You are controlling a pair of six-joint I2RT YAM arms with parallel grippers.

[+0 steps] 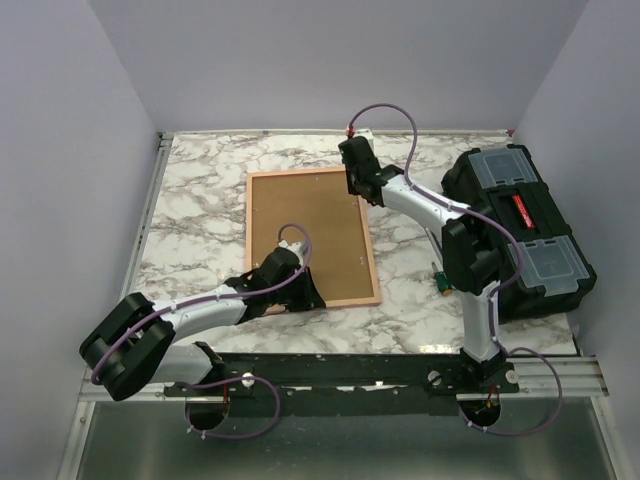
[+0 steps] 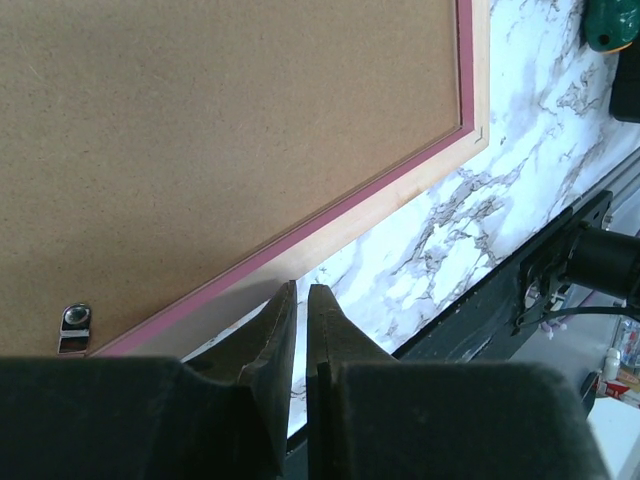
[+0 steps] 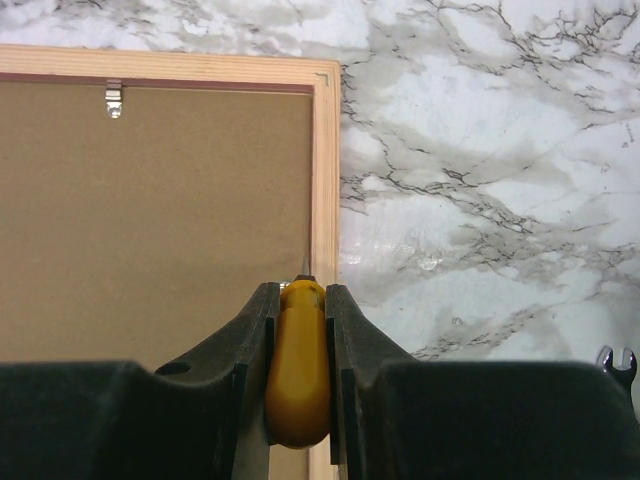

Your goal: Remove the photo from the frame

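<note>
The frame (image 1: 372, 262) lies face down on the marble table, its brown backing board (image 1: 310, 235) turned up. The photo is hidden under that board. My left gripper (image 2: 301, 290) hovers just off the frame's near rim (image 2: 400, 195), with a narrow gap between its jaws and nothing in it. At the frame's far right corner, my right gripper (image 3: 300, 290) is shut on a yellow-handled screwdriver (image 3: 298, 350). The screwdriver's tip meets the inner side of the right rim (image 3: 325, 180). In the top view the left gripper (image 1: 303, 290) is at the near edge and the right gripper (image 1: 358, 180) at the far right edge.
A black toolbox (image 1: 515, 230) with clear lid compartments stands at the table's right. A green-handled tool (image 1: 440, 283) lies between it and the frame. Small metal clips (image 3: 114, 98) (image 2: 75, 325) sit on the board's edge. A wrench (image 3: 620, 365) shows right of the right gripper.
</note>
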